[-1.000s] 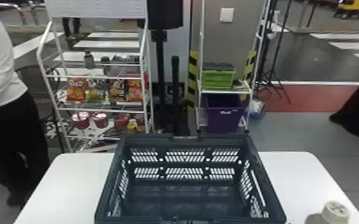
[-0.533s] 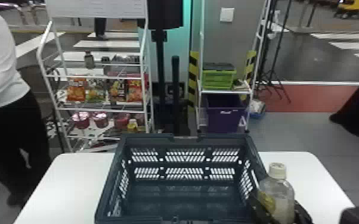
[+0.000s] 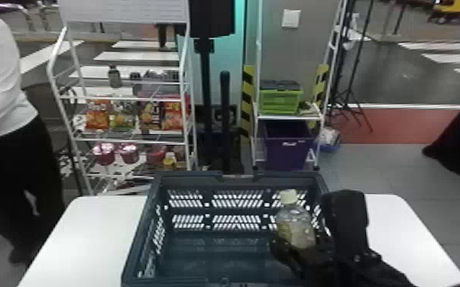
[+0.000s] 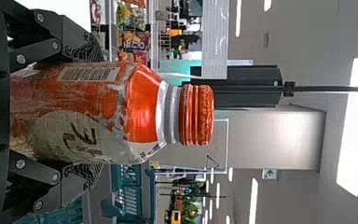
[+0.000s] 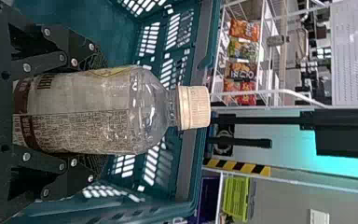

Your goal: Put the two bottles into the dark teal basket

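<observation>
The right end effector (image 3: 302, 240) shows in the lower right of the head view, its black arm coming in from the bottom edge. It is closed around the body of a clear plastic bottle with a cream ribbed cap (image 3: 296, 223), which sits between its two black fingers, cap pointing up and leaning slightly toward the left of the frame. This bottle is at the right part of the dark teal slotted plastic basket (image 3: 140, 233), over its interior; its lower end is hidden by the fingers, so whether it touches the basket floor cannot be told. In the right wrist view, the right end effector (image 5: 98, 112) has one finger against each side of the bottle's body, with the neck and cap free beyond the fingertips and the slotted basket walls behind.

In the left wrist view, the left end effector (image 4: 93, 112) pinches an orange-red bottle with a pale label patch and an orange cap (image 4: 142, 112). Its fingers press on opposite sides of the body; shoulder, grey neck ring and cap stick out past them. This bottle is upright and outside the basket, which shows behind it and off to one side.

The basket stands on a white desk (image 3: 84, 236) in the lower middle of the head view.
</observation>
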### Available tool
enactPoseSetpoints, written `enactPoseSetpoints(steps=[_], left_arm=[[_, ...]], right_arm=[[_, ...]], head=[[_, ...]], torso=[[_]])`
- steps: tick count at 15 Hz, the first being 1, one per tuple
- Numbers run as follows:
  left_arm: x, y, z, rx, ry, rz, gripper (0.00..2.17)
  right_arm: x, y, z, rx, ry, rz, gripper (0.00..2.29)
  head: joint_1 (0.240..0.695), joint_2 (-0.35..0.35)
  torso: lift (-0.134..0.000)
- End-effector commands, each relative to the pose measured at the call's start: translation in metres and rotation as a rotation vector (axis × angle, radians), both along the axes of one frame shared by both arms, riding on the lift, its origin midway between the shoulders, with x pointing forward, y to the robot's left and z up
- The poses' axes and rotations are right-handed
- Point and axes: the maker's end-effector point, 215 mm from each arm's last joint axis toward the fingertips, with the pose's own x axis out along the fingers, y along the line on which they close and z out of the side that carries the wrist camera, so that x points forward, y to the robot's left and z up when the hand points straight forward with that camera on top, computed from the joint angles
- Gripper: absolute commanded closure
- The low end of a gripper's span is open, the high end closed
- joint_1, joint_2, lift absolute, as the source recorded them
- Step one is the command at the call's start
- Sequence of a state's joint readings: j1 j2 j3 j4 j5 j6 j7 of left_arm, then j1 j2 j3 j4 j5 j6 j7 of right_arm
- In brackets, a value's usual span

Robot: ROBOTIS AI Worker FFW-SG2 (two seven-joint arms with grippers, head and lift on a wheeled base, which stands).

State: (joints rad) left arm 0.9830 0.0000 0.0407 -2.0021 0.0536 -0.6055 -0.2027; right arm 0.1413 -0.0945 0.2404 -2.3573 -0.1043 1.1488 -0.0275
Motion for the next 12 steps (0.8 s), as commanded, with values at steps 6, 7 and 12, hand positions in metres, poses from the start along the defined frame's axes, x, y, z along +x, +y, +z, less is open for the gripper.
enactPoseSetpoints(steps=[6, 7, 12], left_arm=[[0.003, 0.003, -0.005, -0.002, 0.013, 0.008, 2.15], [0.003, 0.003, -0.005, -0.002, 0.012, 0.008, 2.15], [0.004, 0.004, -0.012, -0.005, 0.021, 0.010, 2.15]], right_arm=[[0.032, 0.056, -0.050, -0.077, 0.226, 0.090, 1.99], [0.038, 0.062, -0.054, -0.069, 0.240, 0.096, 1.99], [0.057, 0.060, -0.063, -0.094, 0.273, 0.097, 1.97]], head=[[0.499, 0.000], [0.499, 0.000], [0.499, 0.000]], torso=[[0.000], [0.000], [0.000]])
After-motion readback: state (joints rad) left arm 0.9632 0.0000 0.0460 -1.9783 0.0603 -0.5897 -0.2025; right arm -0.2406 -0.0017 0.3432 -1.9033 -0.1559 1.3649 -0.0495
